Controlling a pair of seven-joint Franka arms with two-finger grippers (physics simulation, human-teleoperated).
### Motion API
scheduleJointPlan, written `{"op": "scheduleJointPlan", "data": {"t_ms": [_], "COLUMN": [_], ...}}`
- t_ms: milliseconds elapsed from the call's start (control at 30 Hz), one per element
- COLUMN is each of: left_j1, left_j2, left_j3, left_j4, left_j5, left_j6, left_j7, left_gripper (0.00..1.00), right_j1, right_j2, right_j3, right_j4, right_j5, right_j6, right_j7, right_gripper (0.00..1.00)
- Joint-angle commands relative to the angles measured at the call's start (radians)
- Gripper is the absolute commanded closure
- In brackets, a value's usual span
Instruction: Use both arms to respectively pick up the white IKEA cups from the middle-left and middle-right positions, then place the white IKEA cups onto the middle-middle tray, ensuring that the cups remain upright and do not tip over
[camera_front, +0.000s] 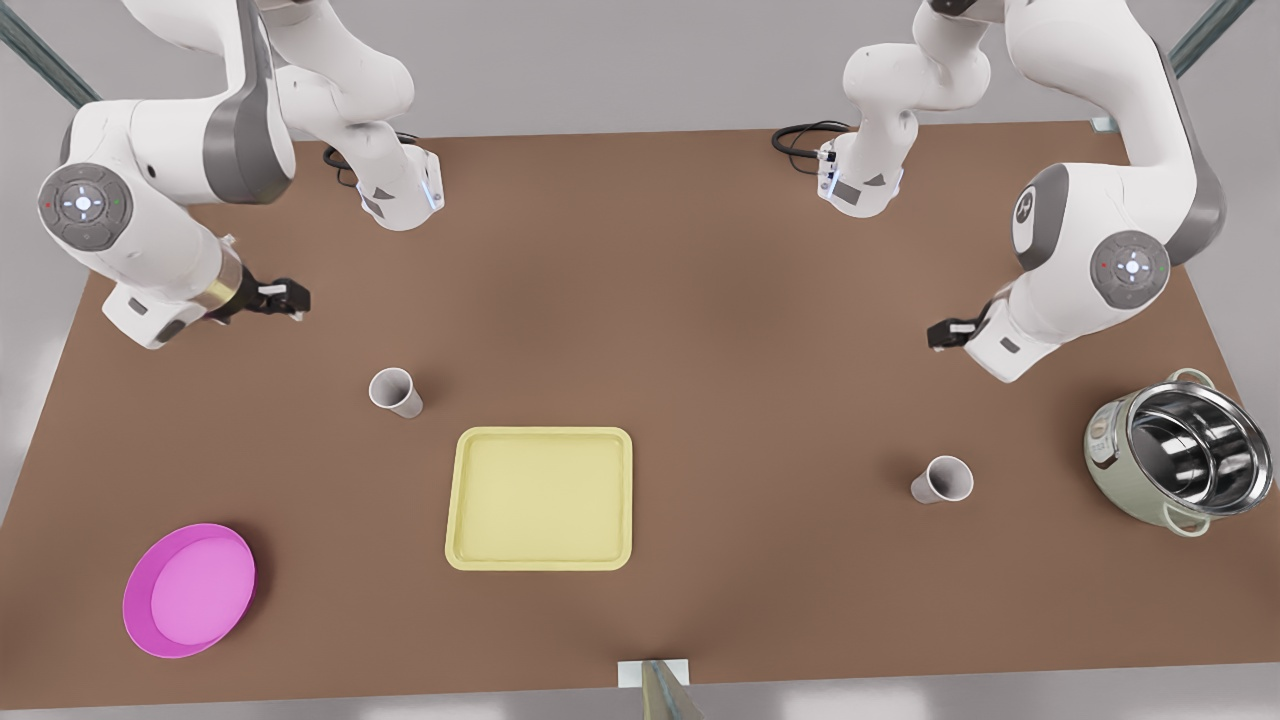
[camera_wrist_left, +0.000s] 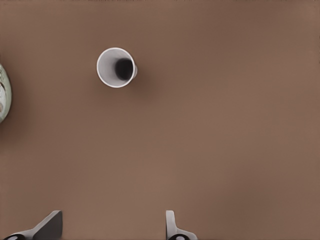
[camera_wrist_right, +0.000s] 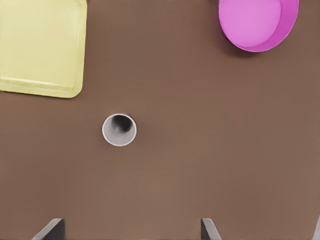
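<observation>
Both pincers hover jaws apart for top-down grabs: left pincer above the cup beside the steel pot, right pincer above the cup at the tray's 10 o'clock on the tabletop.

Brown tabletop bearing central yellow tray, flanked by two upright white cups; pink bowl at near left, steel pot at right.

Tray mid-table; cups either side; bowl front view's near-left; pot far right.
</observation>
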Motion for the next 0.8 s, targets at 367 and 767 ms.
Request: {"op": "scheduleJointPlan", "data": {"t_ms": [367,767], "left_j1": [0.164,0.174], "left_j2": [0.516,0.551], "left_j3": [0.005,0.012], "left_j4": [0.214,0.047], "left_j5": [0.001,0.007], "left_j6": [0.46,0.561], "left_j7": [0.031,0.026], "left_gripper": [0.0,0.28], "right_j1": [-0.013,-0.059], "right_j2": [0.124,0.241], "right_j3": [0.004,0.004], "right_j4": [-0.359,-0.468], "right_j5": [0.03,0.133], "right_j6": [0.486,0.782], "right_j7": [0.013,-0.004], "right_gripper": [0.0,0.0]}}
